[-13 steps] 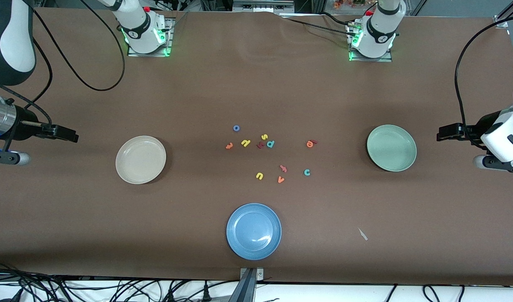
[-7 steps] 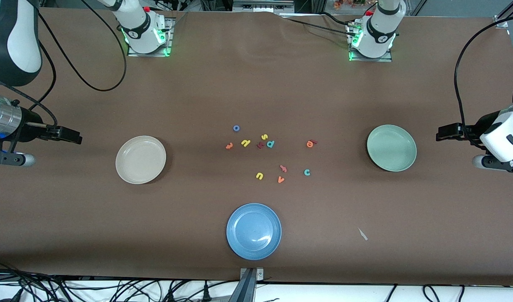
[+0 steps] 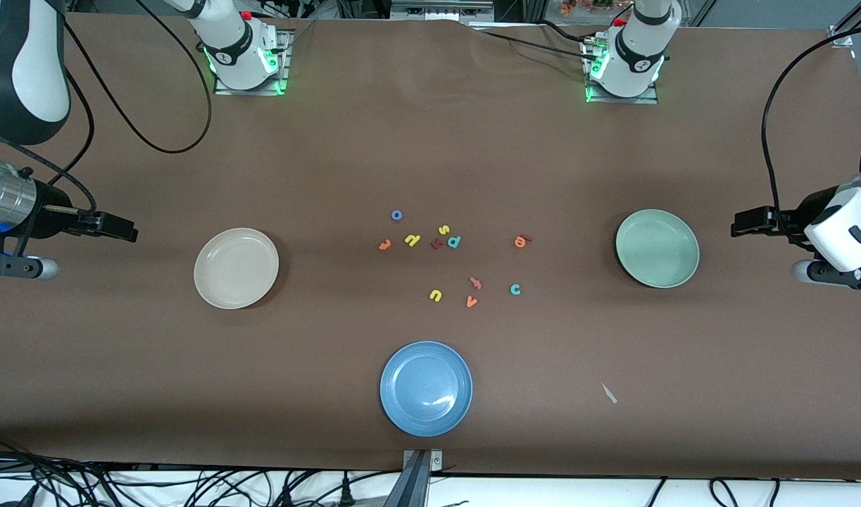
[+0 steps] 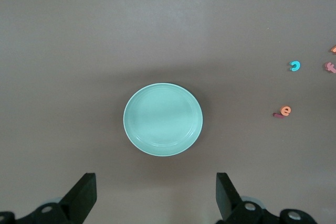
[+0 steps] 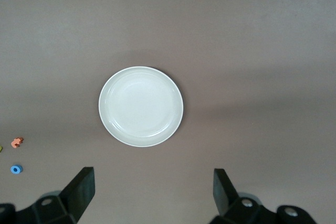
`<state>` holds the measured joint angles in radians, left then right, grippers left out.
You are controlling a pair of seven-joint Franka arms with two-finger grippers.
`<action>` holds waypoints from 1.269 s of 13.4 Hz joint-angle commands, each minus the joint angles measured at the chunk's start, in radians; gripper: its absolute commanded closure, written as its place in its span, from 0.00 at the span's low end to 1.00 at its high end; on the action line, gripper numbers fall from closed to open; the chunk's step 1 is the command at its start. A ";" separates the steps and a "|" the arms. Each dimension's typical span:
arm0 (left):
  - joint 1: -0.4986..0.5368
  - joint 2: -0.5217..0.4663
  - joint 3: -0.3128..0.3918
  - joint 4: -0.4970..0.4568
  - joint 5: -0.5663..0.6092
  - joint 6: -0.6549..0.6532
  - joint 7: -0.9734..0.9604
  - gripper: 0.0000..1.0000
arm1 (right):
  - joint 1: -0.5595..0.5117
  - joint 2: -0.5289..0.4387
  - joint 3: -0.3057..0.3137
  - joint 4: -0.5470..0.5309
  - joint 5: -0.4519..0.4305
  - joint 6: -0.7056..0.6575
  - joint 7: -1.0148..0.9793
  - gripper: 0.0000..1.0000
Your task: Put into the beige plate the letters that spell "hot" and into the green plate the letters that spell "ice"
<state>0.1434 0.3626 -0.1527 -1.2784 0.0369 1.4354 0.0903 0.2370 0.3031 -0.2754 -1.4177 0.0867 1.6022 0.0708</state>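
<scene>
Brown table (image 3: pixel 331 155) holds a blue plate (image 3: pixel 426 388) only the front view shows; both wrist views show pincers (image 4: pixel 156 198) (image 5: pixel 153 195) spread apart.

The right hand (image 5: pixel 152 195) hangs high over the brown bench (image 5: pixel 262 51), its two dark fingers (image 5: pixel 79 190) spread wide with nothing between them. Below it lies the round, shallow cream-beige plate (image 5: pixel 140 106) with a raised rim, empty. Well apart from the plate, a tiny blue ring letter (image 5: pixel 16 169) and a small orange letter (image 5: pixel 17 141) lie on the bench.
</scene>
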 commanded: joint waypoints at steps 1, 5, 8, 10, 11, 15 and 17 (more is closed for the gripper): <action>-0.002 -0.010 -0.001 0.008 0.012 -0.015 0.020 0.00 | 0.002 0.010 -0.002 0.023 -0.012 -0.005 0.006 0.00; -0.001 -0.010 -0.001 0.008 0.011 -0.015 0.022 0.00 | 0.002 0.016 -0.002 0.025 -0.012 -0.005 0.004 0.00; -0.008 -0.010 -0.002 0.008 0.023 -0.015 0.016 0.00 | 0.002 0.014 -0.002 0.025 -0.012 -0.005 0.006 0.00; -0.008 -0.010 -0.002 0.008 0.018 -0.015 0.019 0.00 | 0.002 0.014 -0.002 0.025 -0.012 -0.005 0.006 0.00; -0.008 -0.014 -0.002 0.008 0.020 -0.015 0.020 0.00 | 0.002 0.016 -0.002 0.025 -0.012 -0.005 0.004 0.00; -0.010 -0.016 -0.004 0.008 0.015 -0.013 0.023 0.00 | 0.002 0.016 -0.002 0.025 -0.012 -0.005 0.006 0.00; -0.010 -0.016 -0.001 0.008 0.014 -0.013 0.022 0.00 | 0.002 0.016 -0.002 0.025 -0.010 -0.007 0.001 0.00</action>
<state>0.1384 0.3591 -0.1567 -1.2767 0.0369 1.4354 0.0904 0.2370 0.3065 -0.2754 -1.4177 0.0867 1.6022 0.0709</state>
